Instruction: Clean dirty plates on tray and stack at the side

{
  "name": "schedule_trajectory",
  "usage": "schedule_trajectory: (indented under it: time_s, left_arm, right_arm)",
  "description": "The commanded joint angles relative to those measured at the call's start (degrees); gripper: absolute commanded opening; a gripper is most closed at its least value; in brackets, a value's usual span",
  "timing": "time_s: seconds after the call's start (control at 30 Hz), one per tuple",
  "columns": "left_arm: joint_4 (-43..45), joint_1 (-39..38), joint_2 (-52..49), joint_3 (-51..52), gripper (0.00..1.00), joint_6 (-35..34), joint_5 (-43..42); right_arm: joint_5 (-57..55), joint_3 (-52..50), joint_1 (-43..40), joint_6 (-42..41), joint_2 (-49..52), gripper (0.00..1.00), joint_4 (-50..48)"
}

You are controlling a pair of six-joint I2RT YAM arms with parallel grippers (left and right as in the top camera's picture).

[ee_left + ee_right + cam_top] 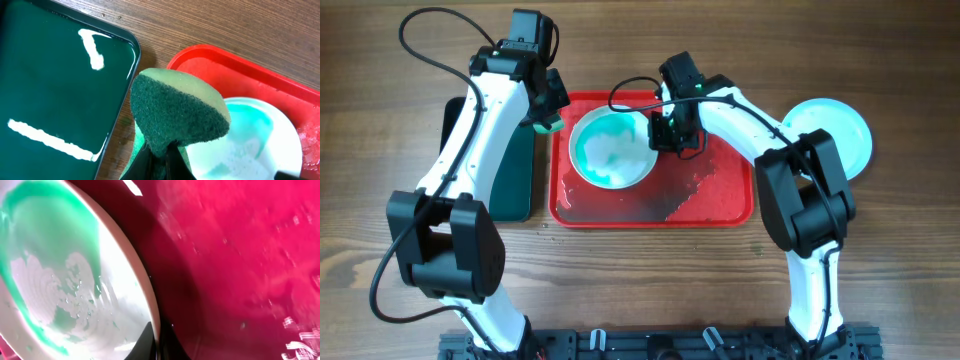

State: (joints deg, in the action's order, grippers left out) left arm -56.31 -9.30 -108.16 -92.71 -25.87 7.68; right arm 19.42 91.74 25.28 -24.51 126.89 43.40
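overhead view: the red tray (720,205) lies mid-table, wet and streaked dark toward its 6 o'clock rim. one plate (610,150) sits in the tray's 10 o'clock part, its middle filmed with teal-green and pale suds. a second plate (832,135) rests on the table (880,260) at 3 o'clock of the tray, apart from it and partly under the right arm; i cannot tell whether more lie beneath it. the right gripper (672,138) is at the 3 o'clock edge of the plate in the tray. the right wrist view shows its jaws pressed together on that plate's pale rim, with red tray floor beyond. the left gripper (548,120) hovers over the tray's 9 o'clock rim, its jaws pinching a sponge (175,115), whose dark green scouring face is turned toward the left wrist camera with a lighter foam layer behind it. the dark green tray (510,175) lies just beside the red tray at its 9 o'clock, with a narrow strip of wood between them.
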Motion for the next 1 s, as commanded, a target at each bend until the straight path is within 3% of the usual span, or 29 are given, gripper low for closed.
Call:
schedule_trajectory:
  time_s: [0.0,0.2,0.37,0.47,0.77,0.97]
  left_arm:
    - [0.33,0.20,-0.68,-0.09,0.04,-0.76,0.76]
    - [0.37,0.20,-0.72,-0.09,0.04,-0.76,0.76]
    - [1.29,0.20,-0.72,-0.09,0.04,-0.79,0.74]
    - [1.40,0.20,-0.72,-0.09,0.04,-0.79,0.74]
    - [1.38,0.20,-0.72,-0.09,0.04,-0.76,0.76]
    - [1.42,0.22,-0.72,-0.09,0.04,-0.76,0.76]
  right_arm:
    - [-5.73,-0.96,-1.38,-1.11,-3.04,0.04,2.89]
    - [-25.18,-0.96,-1.44,2.73,-15.50,0.04,4.26]
    - [-49.59,-0.96,3.15,5.03,-21.55,0.04,5.62]
    - [-64.92,-0.98,8.55,4.94,-22.03,0.04,7.67]
    - [-94.88,-1.03,22.36,-0.87,-22.01,0.04,12.66]
    - [-106.57,-1.03,27.58,-3.06,-22.01,0.04,14.47]
